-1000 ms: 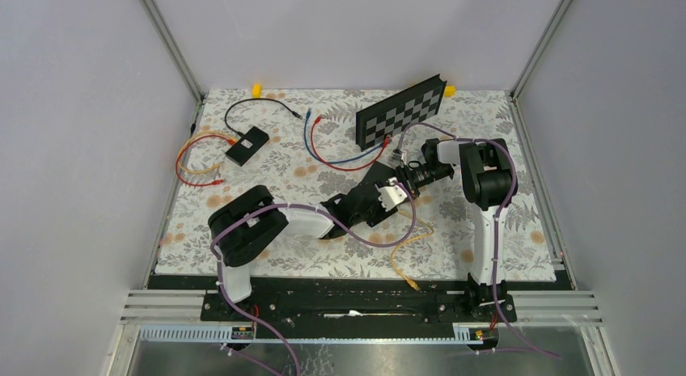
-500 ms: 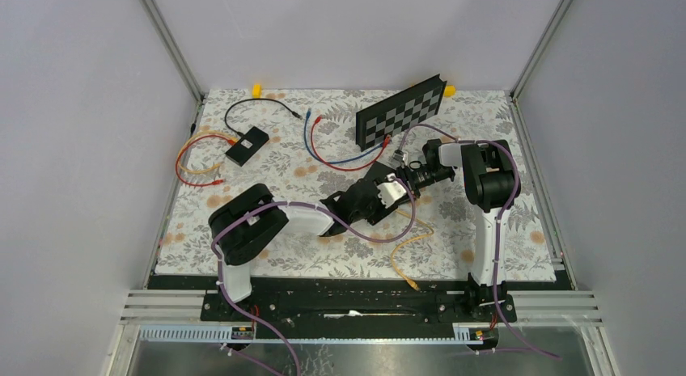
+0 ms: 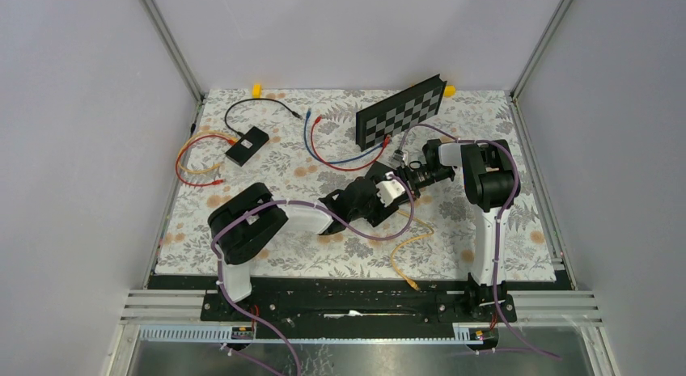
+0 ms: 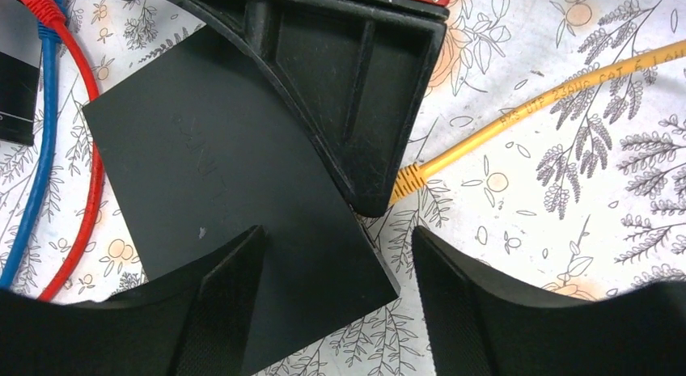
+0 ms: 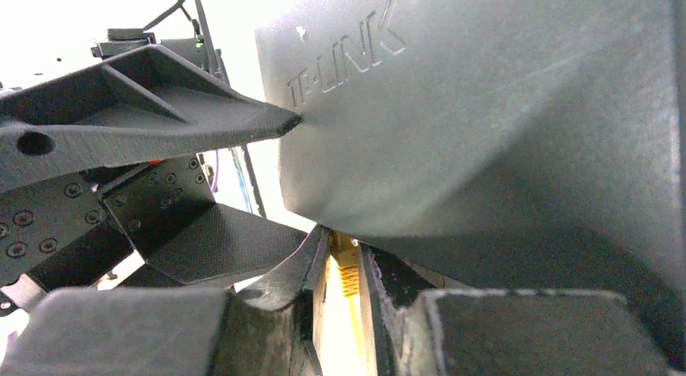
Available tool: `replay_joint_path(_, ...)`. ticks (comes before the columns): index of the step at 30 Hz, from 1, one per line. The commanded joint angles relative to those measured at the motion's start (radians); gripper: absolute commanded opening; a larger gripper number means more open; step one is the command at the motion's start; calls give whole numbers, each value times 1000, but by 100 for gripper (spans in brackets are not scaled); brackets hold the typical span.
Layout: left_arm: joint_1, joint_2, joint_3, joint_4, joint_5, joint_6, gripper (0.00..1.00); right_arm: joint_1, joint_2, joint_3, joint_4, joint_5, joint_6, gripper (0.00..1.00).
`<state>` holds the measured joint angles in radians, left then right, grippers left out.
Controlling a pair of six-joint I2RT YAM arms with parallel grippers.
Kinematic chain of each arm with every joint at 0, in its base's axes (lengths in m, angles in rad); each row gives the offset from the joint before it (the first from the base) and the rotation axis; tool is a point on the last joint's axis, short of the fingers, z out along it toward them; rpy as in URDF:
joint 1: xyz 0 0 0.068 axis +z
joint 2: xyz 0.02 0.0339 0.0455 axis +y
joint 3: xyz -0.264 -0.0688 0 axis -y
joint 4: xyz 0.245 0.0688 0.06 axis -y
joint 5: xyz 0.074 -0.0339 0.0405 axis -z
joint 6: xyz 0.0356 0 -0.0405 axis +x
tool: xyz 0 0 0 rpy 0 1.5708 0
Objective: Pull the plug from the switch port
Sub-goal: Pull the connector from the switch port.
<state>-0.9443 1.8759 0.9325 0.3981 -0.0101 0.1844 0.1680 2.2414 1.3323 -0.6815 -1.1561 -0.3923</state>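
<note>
The black TP-LINK switch (image 4: 226, 174) lies near the middle of the mat and fills the top of the right wrist view (image 5: 485, 125). My left gripper (image 4: 338, 230) straddles its near corner with jaws open; a gap shows between the corner and the right-hand finger (image 4: 485, 311). My right gripper (image 5: 344, 247) is shut on the yellow plug (image 5: 346, 275) at the switch's edge. Its black finger (image 4: 356, 85) covers the plug end, so the port is hidden. The yellow cable (image 4: 526, 109) trails away across the mat (image 3: 404, 247). In the top view the two grippers (image 3: 387, 188) (image 3: 402, 175) meet at the switch.
A checkerboard panel (image 3: 402, 109) leans at the back. Red and blue cables (image 4: 48, 149) run beside the switch. A second small black box (image 3: 247, 145) with black, yellow and red leads lies at the back left. Metal frame rails border the mat.
My left gripper's jaws have spread wider around the switch corner, and the left wrist has shifted slightly away from the bases. The right gripper stays closed on the plug.
</note>
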Motion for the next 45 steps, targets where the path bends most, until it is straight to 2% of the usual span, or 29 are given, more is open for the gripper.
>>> replay_joint_path(1, 6, 0, -30, -95, 23, 12, 73, -6, 26, 12, -81, 59, -24, 0)
replay_joint_path(7, 7, -20, -40, -70, -62, 48, 82, -7, 32, 25, -111, 56, -47, 0)
replay_joint_path(15, 6, 1, -40, -42, -185, 101, 83, -9, 55, 42, -138, 58, -69, 0)
replay_joint_path(21, 6, 23, -28, -70, -159, 83, 77, -9, 48, 57, -172, 82, -103, 0)
replay_joint_path(25, 6, 29, -22, -80, -153, 61, 74, -9, 65, 44, -163, 2, -77, 0)
replay_joint_path(29, 8, 31, -24, -86, -139, 45, 73, -8, 89, 45, -165, 5, -78, 0)
replay_joint_path(38, 8, 20, -26, -84, -115, 29, 77, -11, 36, 62, -179, 83, -104, 0)
replay_joint_path(45, 10, 7, -33, -79, -104, 28, 79, -12, 29, 108, -288, 131, -200, 0)
